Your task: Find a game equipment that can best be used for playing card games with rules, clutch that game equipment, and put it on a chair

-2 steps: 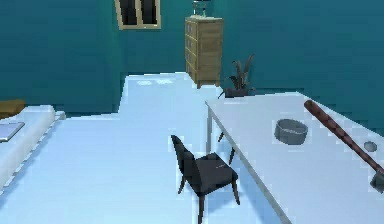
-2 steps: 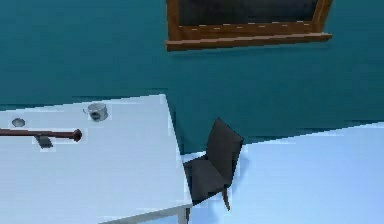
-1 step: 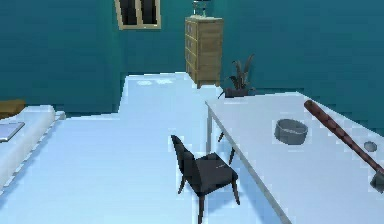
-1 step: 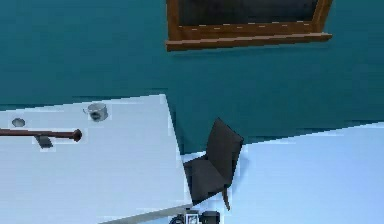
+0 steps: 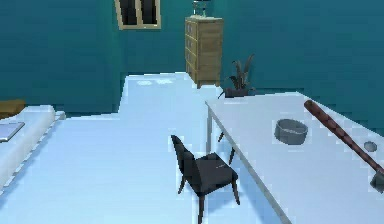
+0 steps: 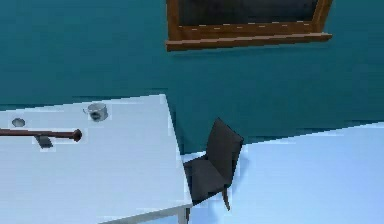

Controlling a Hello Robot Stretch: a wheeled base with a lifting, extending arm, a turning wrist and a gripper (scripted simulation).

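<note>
A dark chair (image 5: 205,172) stands at the near side of a white table (image 5: 290,160) in the forward view's right half. Another dark chair (image 6: 216,163) sits right of the white table (image 6: 120,190) in the arm side view. On the table lie a long dark baseball bat (image 5: 345,140), a small grey round bowl-like thing (image 5: 291,130) and a small dark flat thing (image 5: 371,147). The arm side view has the bat (image 6: 42,133), the grey round thing (image 6: 97,111) and a small dark flat thing (image 6: 45,143) under the bat.
A wooden dresser (image 5: 204,49) stands against the teal far wall, with a dark plant-like shape (image 5: 240,78) near the table's far end. A wood-framed window (image 6: 248,22) hangs above the chair. A bed edge (image 5: 25,135) lies at the forward view's left. Pale floor spreads between.
</note>
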